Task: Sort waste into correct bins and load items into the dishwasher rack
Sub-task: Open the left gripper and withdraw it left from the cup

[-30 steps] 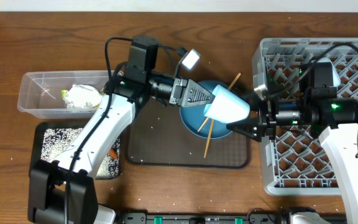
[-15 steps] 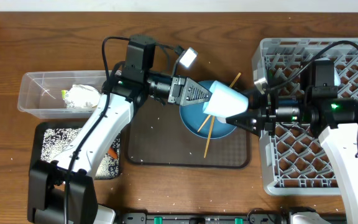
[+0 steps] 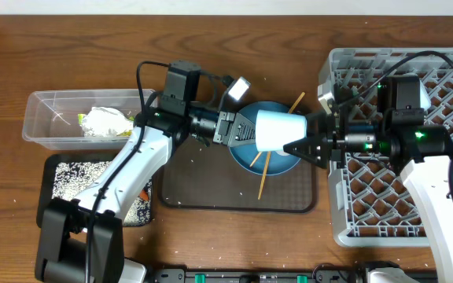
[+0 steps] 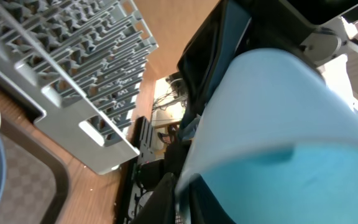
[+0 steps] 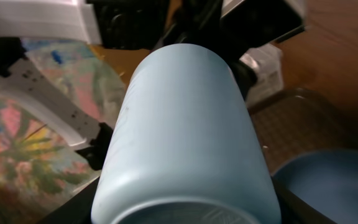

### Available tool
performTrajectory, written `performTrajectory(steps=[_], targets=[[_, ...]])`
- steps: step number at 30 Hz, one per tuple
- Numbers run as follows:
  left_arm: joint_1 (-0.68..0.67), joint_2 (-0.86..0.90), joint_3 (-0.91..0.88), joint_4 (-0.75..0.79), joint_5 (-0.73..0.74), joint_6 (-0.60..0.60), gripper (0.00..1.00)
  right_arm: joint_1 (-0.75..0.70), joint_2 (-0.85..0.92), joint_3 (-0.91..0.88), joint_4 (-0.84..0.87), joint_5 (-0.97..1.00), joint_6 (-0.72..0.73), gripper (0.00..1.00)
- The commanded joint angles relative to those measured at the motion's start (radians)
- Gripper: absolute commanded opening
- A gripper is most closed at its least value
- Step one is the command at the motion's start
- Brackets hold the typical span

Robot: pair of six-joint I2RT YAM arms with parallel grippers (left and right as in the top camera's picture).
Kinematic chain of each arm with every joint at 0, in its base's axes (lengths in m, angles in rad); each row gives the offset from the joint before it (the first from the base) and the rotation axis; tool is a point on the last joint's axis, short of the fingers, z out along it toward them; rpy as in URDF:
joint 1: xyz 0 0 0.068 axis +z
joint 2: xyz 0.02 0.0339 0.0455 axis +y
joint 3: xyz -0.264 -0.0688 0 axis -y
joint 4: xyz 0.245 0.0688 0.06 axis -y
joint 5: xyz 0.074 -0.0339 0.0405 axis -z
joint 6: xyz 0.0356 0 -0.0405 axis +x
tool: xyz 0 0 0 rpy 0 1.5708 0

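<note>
light blue cup (image 3: 278,130) levelled since before, right jaws gripping it, left jaws' grip unclear

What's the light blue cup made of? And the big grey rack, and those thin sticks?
The light blue cup looks like plastic: smooth, matte, evenly coloured. The grey rack looks like moulded plastic too, one even colour in a lattice. The sticks look wooden, pale brown, though too thin to be sure.

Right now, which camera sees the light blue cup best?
Overhead: it shows nearly the whole light blue cup, sideways over the blue plate. The right wrist view shows only its side, very close. The left wrist view shows just part of its wall.
</note>
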Motion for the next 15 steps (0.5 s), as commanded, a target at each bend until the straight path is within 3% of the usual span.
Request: performTrajectory(steps=[1,9,15], targets=[[0.006,-0.008,-0.02,-0.003,0.003,0.028,0.13,-0.02,0.003,0.023,0.024,0.123,0.069,0.31],[0.093,-0.008,-0.02,-0.012,-0.118,0.024,0.17,-0.02,-0.024,0.023,0.037,0.244,0.124,0.3],[0.178,-0.008,-0.02,-0.183,-0.39,0.025,0.17,-0.021,-0.071,0.026,0.022,0.583,0.272,0.3]])
